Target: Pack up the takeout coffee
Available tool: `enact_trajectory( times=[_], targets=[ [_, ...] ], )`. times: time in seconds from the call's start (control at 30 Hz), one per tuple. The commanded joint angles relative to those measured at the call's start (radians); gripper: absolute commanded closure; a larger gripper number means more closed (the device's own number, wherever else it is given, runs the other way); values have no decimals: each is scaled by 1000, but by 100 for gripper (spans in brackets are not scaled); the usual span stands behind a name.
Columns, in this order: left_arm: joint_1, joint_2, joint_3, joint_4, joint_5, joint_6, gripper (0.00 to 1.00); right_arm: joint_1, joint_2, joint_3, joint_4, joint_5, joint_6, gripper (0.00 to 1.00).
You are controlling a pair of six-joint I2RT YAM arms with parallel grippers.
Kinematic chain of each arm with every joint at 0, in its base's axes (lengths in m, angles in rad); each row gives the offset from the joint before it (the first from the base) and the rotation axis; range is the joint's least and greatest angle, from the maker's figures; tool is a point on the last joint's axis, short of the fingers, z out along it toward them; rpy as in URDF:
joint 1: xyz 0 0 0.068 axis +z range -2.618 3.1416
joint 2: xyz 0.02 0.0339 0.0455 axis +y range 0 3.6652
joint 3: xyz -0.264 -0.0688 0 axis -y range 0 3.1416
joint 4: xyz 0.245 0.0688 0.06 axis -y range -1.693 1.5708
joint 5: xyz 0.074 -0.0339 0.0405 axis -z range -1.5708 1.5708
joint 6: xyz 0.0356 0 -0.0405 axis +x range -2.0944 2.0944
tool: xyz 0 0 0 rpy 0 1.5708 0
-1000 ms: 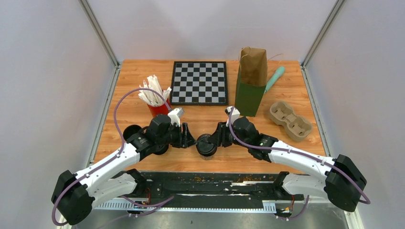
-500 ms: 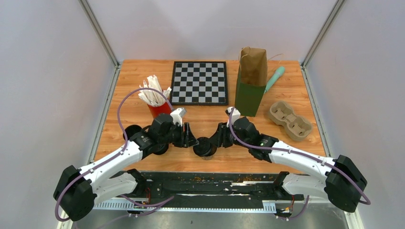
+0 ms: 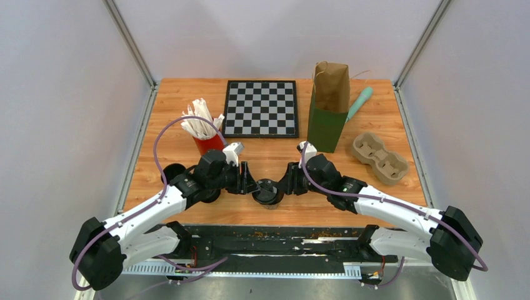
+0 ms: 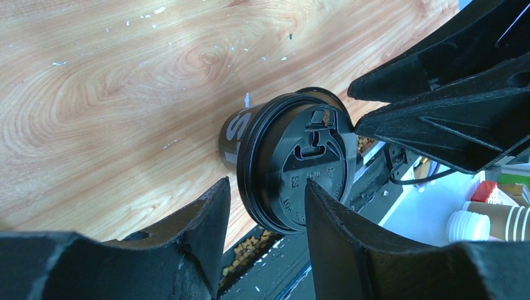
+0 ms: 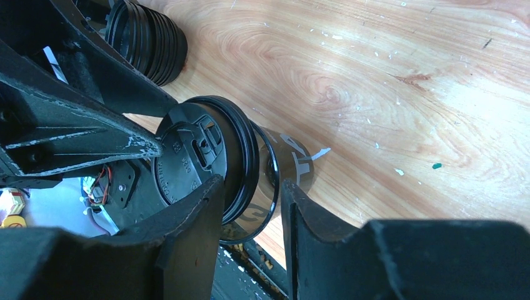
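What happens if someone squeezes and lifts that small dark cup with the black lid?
The small dark disposable cup with a round black plastic lid looks thin-walled, so a hard squeeze may dent it. The lid hides any drink, so its weight is a guess. Short and upright, it probably won't tip easily.

left gripper (image 3: 252, 183) nudged nearer, coffee cup (image 3: 267, 192) shifted slightly left

The left arm (image 3: 144, 215) and right arm (image 3: 400, 209) share one build: white shells on the long links, black housings at the joints, bulky black shoulders. A purple cable (image 3: 164, 128) runs along each. A small green light (image 3: 342, 186) glows on the right forearm. The left pincer (image 3: 250, 180) and right pincer (image 3: 287, 181) are matte black, their fingers (image 4: 206, 219) ribbed and scuffed pale at the edges, with a white block (image 3: 231, 150) atop each wrist
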Motion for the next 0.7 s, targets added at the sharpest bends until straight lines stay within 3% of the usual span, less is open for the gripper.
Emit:
enact_trajectory(
  times=[0.0,0.13,0.3,0.47,0.67],
  targets=[
    [5,-20,4,25,-1,10,46,-4,-24,41,-21,21,-16,61],
    [5,-3,-4,42,21,13,53,-4,-22,43,-26,17,-10,61],
    [5,8,-11,70,39,4,54,-4,-30,58,-41,12,-12,61],
    [4,24,-11,99,58,-7,65,-4,-42,78,-58,10,-16,60],
    [4,49,-2,122,81,-15,66,-4,-54,102,-88,0,-29,55]
  ],
)
